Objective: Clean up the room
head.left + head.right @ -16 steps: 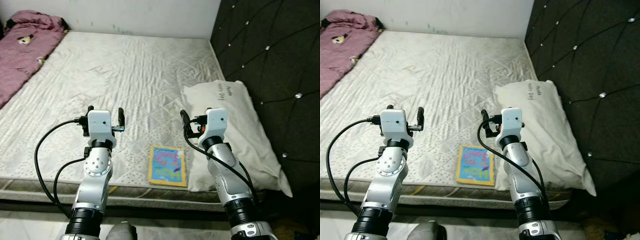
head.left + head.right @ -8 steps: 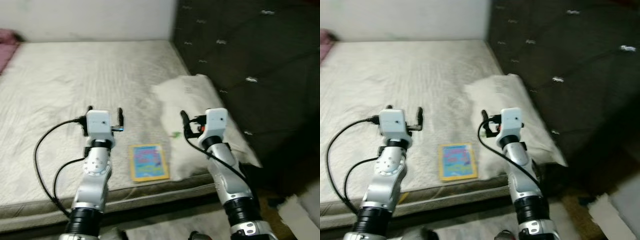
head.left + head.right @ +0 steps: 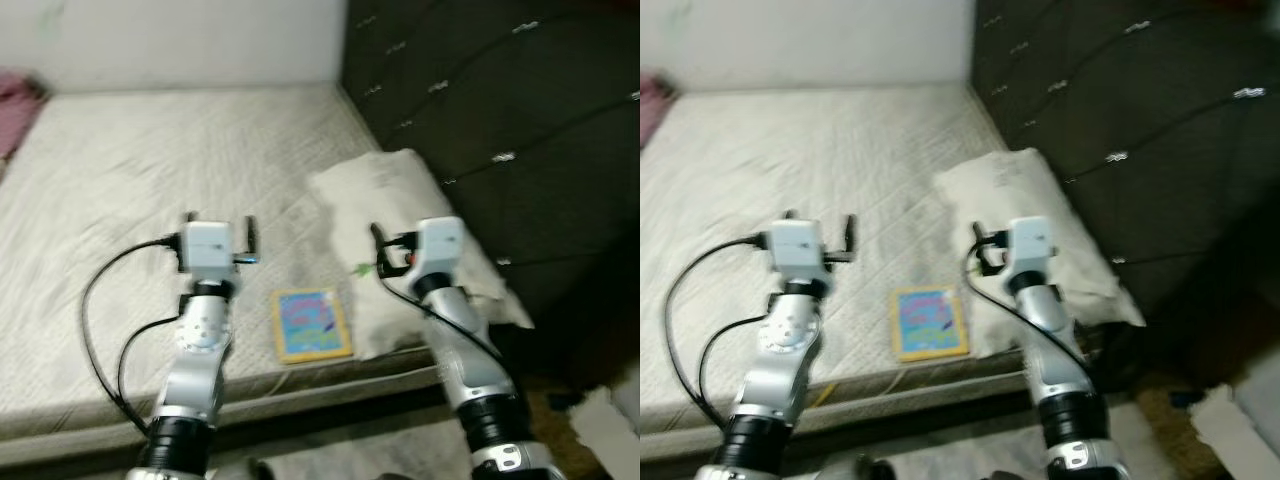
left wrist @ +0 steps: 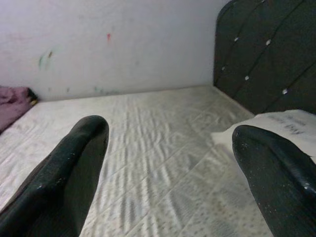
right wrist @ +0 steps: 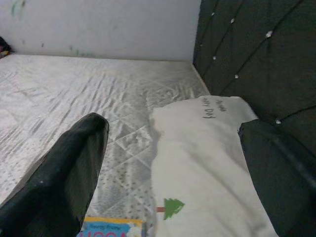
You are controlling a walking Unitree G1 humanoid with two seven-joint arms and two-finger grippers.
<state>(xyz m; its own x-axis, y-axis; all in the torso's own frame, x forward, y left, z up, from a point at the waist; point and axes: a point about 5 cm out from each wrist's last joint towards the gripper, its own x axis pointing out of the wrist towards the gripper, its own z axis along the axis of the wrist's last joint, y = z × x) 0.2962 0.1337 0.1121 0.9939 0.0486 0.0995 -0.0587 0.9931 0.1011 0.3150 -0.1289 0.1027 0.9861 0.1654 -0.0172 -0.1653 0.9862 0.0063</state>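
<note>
Near the front edge of the mattress (image 3: 150, 170) I see a colourful book (image 3: 312, 324) lying flat, its right side just beside a white pillow (image 3: 400, 200) that rests against the dark tufted headboard (image 3: 500, 90). I hold both arms raised over the bed. My left gripper (image 3: 219, 221) hangs to the left of the book, fingers (image 4: 69, 168) spread wide with nothing between them. My right gripper (image 3: 376, 236) hangs over the pillow's near end, equally wide open and empty. A pink blanket (image 3: 15, 95) lies at the far left by the wall. The head views are blurred.
</note>
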